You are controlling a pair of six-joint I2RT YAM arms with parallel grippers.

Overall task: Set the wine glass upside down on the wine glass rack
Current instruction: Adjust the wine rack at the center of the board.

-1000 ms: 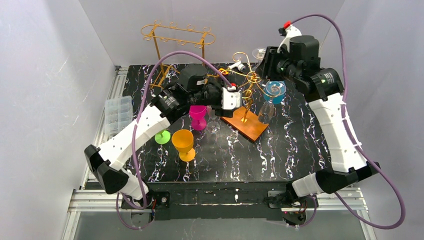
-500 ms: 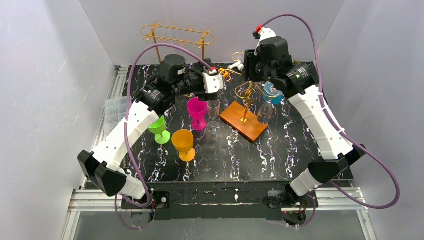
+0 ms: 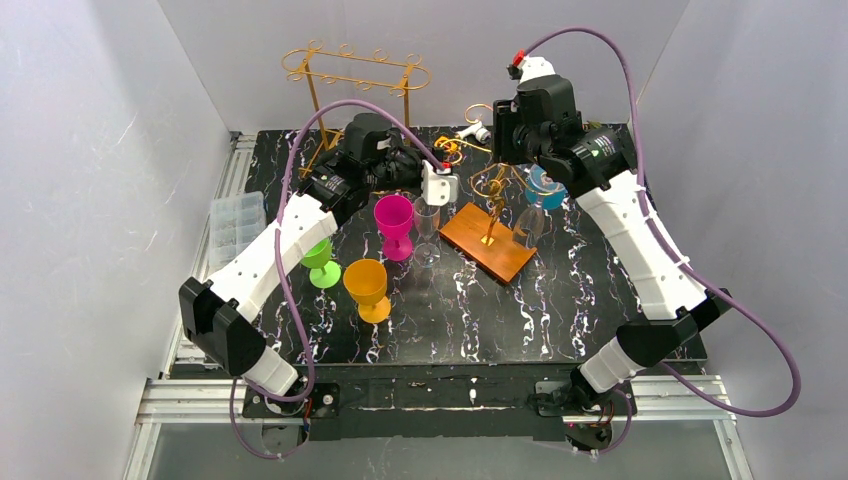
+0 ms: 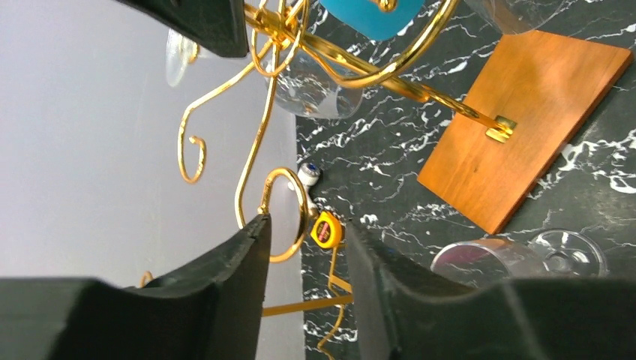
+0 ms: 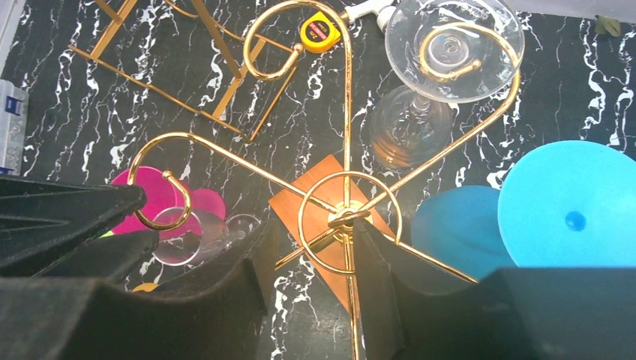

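Observation:
A clear wine glass stands upright on the black marble table, next to a pink glass. It also shows in the left wrist view and the right wrist view. The gold rack stands on a wooden base. On it hang a clear glass and a blue glass, both upside down. My left gripper is open and empty, just above the upright clear glass and left of the rack. My right gripper is open and empty above the rack's centre ring.
An orange glass and a green glass stand at the front left. A second gold rack stands at the back, with a yellow tape measure near it. A clear parts box lies off the table's left edge.
My right arm moved slightly left over the rack. My left gripper pulled back from the rack base, then came slightly right and down over the clear glass.

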